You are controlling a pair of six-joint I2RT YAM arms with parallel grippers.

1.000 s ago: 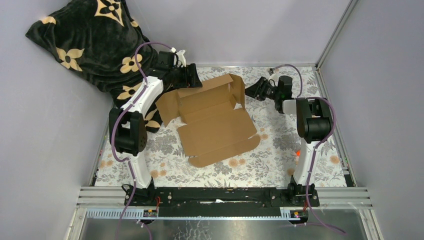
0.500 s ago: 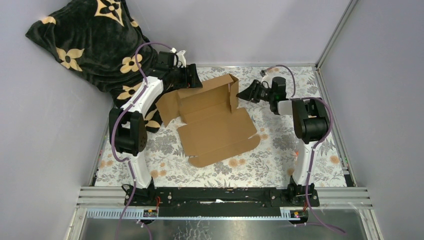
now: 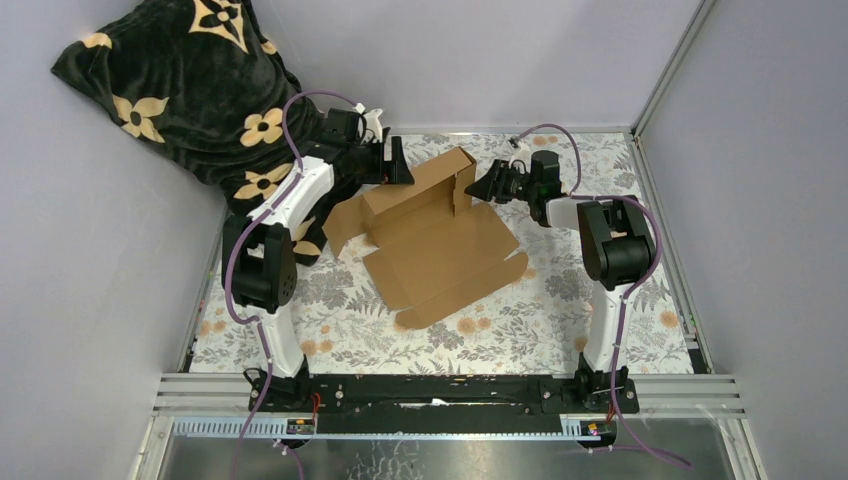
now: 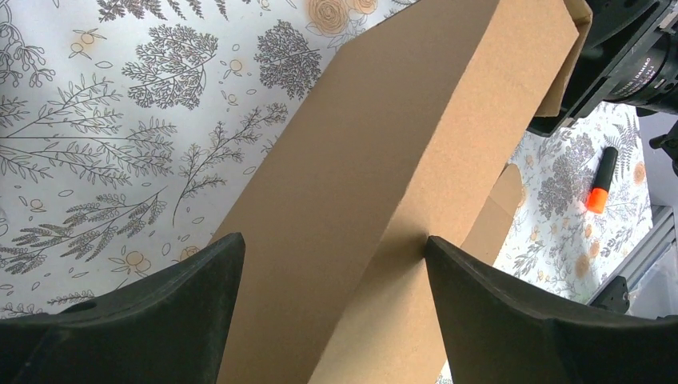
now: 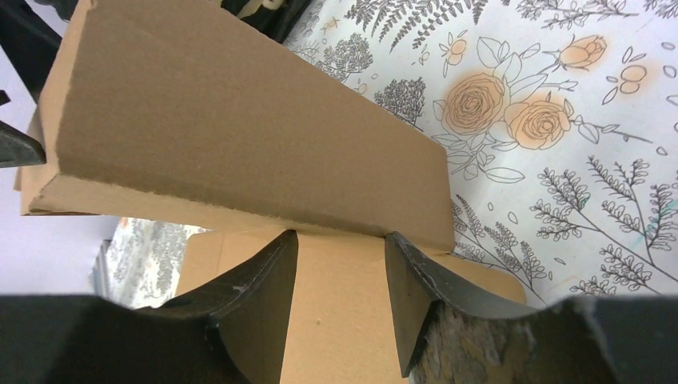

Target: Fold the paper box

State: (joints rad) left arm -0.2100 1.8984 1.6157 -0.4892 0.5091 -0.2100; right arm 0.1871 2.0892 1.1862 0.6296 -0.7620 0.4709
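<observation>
Box (image 3: 440, 240): brown cardboard, part-folded, lying on the flowered bench (image 3: 560, 325).
Far wall and right side flap of the box stand up; its near panel lies flat. Left end effector (image 4: 333, 240): at the box's far left corner, released, fingers wide apart astride the raised wall. Right end effector (image 5: 341, 237): at the box's far right side, half parted, tips against the upright flap, nothing clamped between them. Marker (image 4: 600, 188): orange and black, right of the box. Dark flowered cloth (image 3: 170, 90): beyond the box, to its left.

Flowered blanket (image 3: 170, 90) (bunched), orange marker (image 4: 600, 182) on tablecloth (image 3: 340, 320).
</observation>
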